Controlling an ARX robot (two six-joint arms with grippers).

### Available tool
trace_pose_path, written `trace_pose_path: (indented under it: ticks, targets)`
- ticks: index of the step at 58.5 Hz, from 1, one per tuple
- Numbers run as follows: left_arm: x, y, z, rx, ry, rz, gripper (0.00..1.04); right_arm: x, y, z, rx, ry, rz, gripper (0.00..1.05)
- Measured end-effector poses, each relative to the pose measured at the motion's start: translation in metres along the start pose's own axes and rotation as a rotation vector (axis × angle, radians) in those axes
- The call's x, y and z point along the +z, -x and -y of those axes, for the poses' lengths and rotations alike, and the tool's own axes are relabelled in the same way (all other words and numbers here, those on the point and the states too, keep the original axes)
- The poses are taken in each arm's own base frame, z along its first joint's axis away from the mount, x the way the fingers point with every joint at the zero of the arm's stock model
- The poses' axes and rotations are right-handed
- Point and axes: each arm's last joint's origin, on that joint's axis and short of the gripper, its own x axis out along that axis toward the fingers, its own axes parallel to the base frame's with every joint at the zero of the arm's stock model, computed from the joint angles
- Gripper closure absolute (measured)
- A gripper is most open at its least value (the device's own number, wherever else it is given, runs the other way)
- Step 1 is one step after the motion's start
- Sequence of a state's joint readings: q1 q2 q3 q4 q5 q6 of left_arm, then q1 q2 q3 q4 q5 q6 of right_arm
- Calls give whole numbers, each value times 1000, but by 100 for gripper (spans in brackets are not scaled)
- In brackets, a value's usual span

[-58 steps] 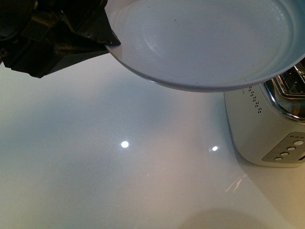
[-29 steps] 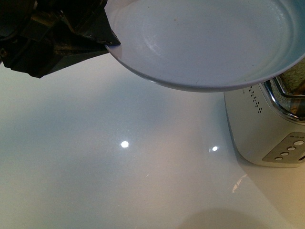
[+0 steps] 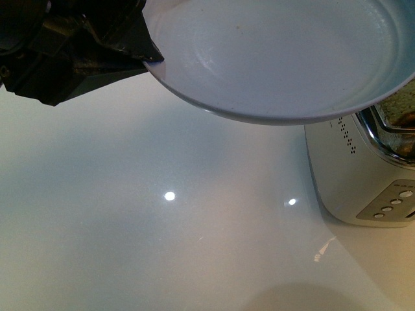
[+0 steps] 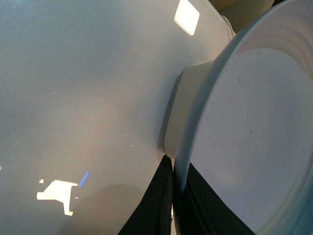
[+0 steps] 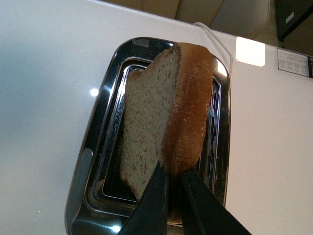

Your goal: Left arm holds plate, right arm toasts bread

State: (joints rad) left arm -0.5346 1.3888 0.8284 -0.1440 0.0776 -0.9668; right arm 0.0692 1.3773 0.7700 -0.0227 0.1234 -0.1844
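Observation:
The pale grey-blue plate (image 3: 279, 52) hangs tilted above the table, empty. My left gripper (image 3: 153, 59) is shut on its rim at the upper left; in the left wrist view the black fingers (image 4: 161, 196) pinch the plate (image 4: 254, 122) edge. A slice of tan bread (image 5: 161, 117) with a golden-brown crust is clamped in my right gripper (image 5: 172, 177), which is shut on its lower end. The bread stands on edge directly over the toaster's chrome slot (image 5: 112, 147). In the front view only a corner of the bread (image 3: 402, 100) shows past the plate.
A white toaster (image 3: 356, 175) with a chrome top and round buttons (image 3: 392, 202) stands at the right of the glossy white table (image 3: 162, 246). The plate overhangs the toaster's back corner. A cord (image 5: 205, 29) runs behind the toaster.
The bread has come into the front view over the toaster and moved slightly further in. The plate and left gripper have stayed still.

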Motion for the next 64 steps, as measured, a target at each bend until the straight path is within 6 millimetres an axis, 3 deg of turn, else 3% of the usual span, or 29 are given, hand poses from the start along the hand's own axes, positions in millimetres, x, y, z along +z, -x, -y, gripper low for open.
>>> trace_pose_path:
  ticks: [16,27,39,43,54,59,64]
  targets:
    - [0,0,0,0,0,0,102,-5,1,0,-21,-1,-61,102]
    - [0,0,0,0,0,0,102,-4,-1,-12,81,4,6,101]
    - [0,0,0,-1,0,-1,102,-11,3,-4,72,-56,34,55]
    - [0,0,0,0,0,0,102,-10,17,6,54,-120,83,38]
    - [0,0,0,0,0,0,102,-9,61,25,-20,-269,257,8]
    - [0,0,0,-2,0,-1,102,-8,65,26,-18,-294,279,9]
    - [0,0,0,0,1,3,102,-26,61,16,7,-263,506,27]
